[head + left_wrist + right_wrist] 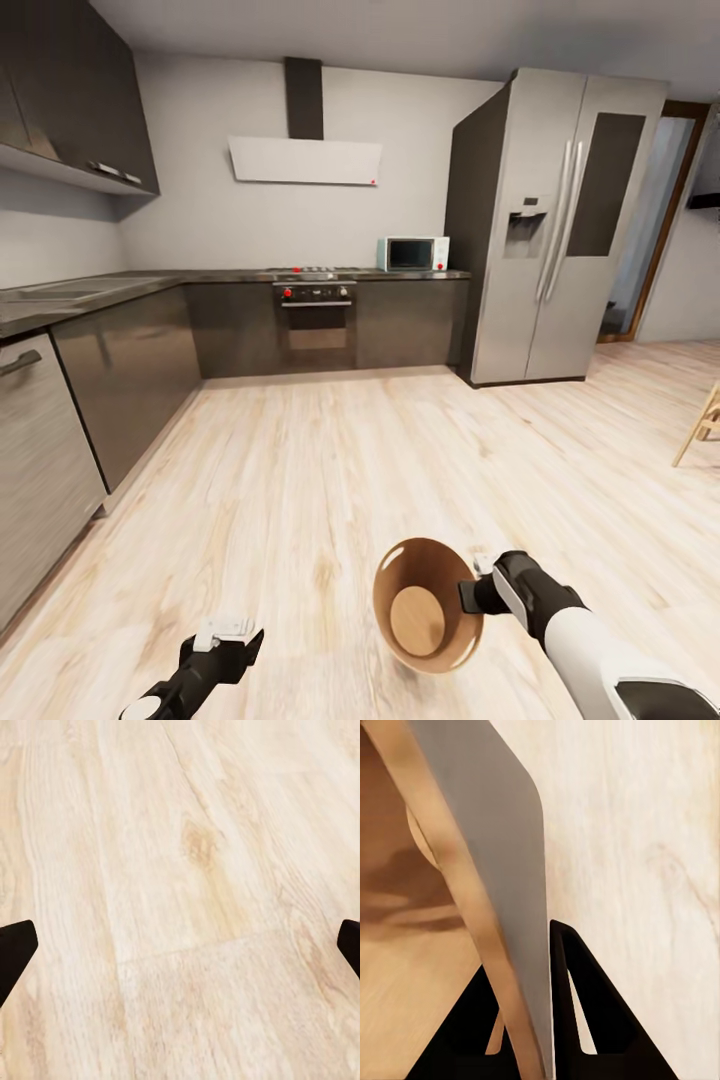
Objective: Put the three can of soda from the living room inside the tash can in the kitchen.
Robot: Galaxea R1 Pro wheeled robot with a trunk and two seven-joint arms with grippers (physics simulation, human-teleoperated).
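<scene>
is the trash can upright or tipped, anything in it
Tipped and empty: trash can faces the camera with its bare wooden bottom showing, right claw pinching its rim.

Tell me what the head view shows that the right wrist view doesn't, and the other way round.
Head view alone: the fridge, oven, microwave and the left gripper, held above the floor. Right wrist view alone: a close look at the two fingers clamped either side of the bin's wall, one inside, one outside. Both share the trash can, empty and tilted, held by the right gripper over the light wood floor.
</scene>
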